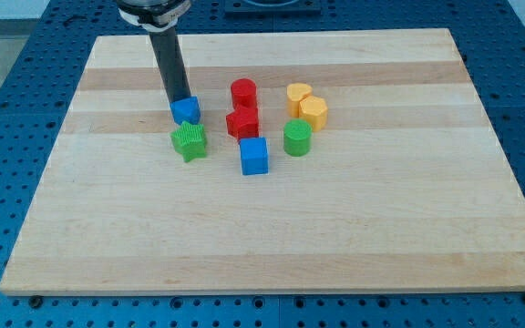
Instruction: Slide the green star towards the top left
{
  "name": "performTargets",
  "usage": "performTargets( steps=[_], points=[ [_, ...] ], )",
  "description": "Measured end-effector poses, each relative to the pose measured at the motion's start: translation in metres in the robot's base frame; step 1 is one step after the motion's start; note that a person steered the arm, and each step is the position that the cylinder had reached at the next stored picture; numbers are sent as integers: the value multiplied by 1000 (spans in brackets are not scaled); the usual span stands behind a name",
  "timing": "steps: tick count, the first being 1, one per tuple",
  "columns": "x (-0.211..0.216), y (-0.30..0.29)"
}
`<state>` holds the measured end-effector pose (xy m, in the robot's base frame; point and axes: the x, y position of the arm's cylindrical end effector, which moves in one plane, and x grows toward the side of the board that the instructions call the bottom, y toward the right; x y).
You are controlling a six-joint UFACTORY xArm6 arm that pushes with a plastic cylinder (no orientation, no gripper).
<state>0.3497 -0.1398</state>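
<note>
The green star [189, 141] lies left of the board's middle. Just above it, touching or nearly so, sits a small blue block [186, 110]. My tip [178, 101] rests at the upper left edge of that blue block, above the green star, and the dark rod rises from it to the view's top. No gripper is present.
To the right are a red cylinder [243, 92], a red star [242, 123], a blue cube [254, 156], a green cylinder [297, 138], a yellow heart [298, 94] and a yellow hexagon [313, 111]. All lie on the wooden board [272, 237], which rests on a blue perforated table.
</note>
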Motion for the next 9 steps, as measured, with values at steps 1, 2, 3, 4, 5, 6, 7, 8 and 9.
performTargets(
  steps=[1, 2, 3, 4, 5, 6, 7, 8, 9],
  points=[
    [0, -30],
    [23, -55],
    [75, -51],
    [119, -5],
    [120, 114],
    [78, 147],
    [56, 112],
    [77, 59],
    [83, 25]
  ],
)
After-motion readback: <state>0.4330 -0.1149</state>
